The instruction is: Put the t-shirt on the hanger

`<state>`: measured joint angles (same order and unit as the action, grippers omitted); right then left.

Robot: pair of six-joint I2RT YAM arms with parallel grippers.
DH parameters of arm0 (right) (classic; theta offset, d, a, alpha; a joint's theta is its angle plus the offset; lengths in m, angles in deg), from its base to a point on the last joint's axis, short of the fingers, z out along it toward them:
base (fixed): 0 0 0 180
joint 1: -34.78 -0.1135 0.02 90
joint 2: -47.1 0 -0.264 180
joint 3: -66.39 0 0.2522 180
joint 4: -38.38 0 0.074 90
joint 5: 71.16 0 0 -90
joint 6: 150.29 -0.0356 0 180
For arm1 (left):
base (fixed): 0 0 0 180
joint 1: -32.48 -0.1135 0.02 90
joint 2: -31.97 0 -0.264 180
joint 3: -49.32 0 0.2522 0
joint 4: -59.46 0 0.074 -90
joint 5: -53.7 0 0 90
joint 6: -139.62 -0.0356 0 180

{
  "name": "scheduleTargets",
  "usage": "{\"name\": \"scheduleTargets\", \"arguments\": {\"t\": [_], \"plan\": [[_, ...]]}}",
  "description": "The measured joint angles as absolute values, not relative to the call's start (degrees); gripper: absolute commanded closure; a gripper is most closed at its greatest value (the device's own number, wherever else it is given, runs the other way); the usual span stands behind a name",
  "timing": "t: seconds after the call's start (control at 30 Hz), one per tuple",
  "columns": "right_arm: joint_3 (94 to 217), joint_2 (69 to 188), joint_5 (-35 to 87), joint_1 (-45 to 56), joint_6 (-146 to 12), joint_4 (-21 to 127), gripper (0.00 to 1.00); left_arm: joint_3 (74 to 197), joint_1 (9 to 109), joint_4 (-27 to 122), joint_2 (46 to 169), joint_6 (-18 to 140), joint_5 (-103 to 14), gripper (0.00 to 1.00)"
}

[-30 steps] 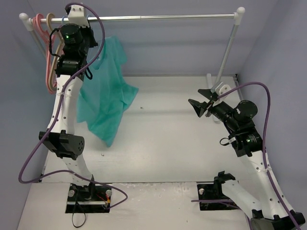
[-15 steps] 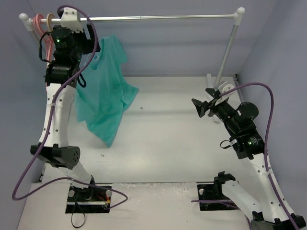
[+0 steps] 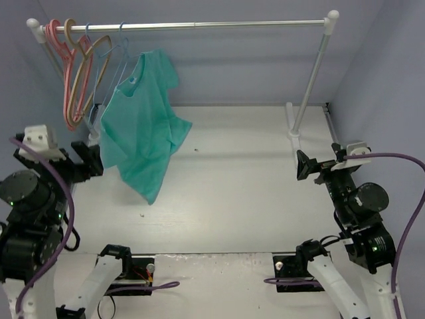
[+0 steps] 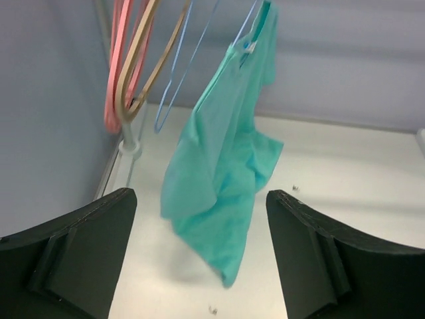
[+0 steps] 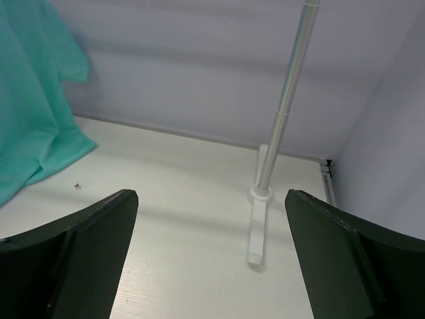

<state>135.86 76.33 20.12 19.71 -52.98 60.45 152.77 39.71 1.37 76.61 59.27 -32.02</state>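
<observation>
The teal t-shirt (image 3: pixel 143 129) hangs lopsided on a thin light-blue hanger (image 3: pixel 124 56) hooked over the rail (image 3: pixel 219 25). In the left wrist view the t-shirt (image 4: pixel 219 173) dangles ahead of my left gripper (image 4: pixel 199 196), which is open and holds nothing. From above, my left gripper (image 3: pixel 85 159) is held high at the near left, apart from the cloth. My right gripper (image 3: pixel 312 169) is open and empty at the near right. In the right wrist view my right gripper (image 5: pixel 211 196) faces the rack, with the t-shirt (image 5: pixel 33 113) at the left edge.
A pink hanger (image 3: pixel 66 80), a tan hanger (image 3: pixel 86 66) and a second light-blue hanger (image 3: pixel 99 76) hang at the rail's left end. The rack's right post (image 3: pixel 312 80) and its white foot (image 5: pixel 257 232) stand ahead of the right gripper. Grey walls close in on three sides.
My left arm has pulled back from the rail to the near left and its jaws have opened, leaving the hanger and t-shirt on the rail. My right arm pulled back and opened wider.
</observation>
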Motion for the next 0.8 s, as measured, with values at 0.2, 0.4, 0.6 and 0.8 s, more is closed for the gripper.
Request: {"name": "scheduleTargets", "arguments": {"t": [0.2,0.4,0.6,0.8], "plan": [[136.05,72.6,13.83,15.97,-54.56,67.19,0.0,143.59,39.71,-6.68,65.97,59.32,-28.44,0.2],[135.86,66.91,10.44,13.24,-56.3,72.13,0.0,138.89,39.73,-13.06,61.49,60.04,-27.46,0.2],[134.81,62.89,8.69,11.89,-58.18,73.33,0.0,137.54,39.73,-15.92,57.64,60.85,-27.24,0.2],[133.56,62.7,7.05,10.68,-60.63,73.74,0.0,137.45,39.77,-17.58,57.18,62.14,-27.04,0.2]]}}
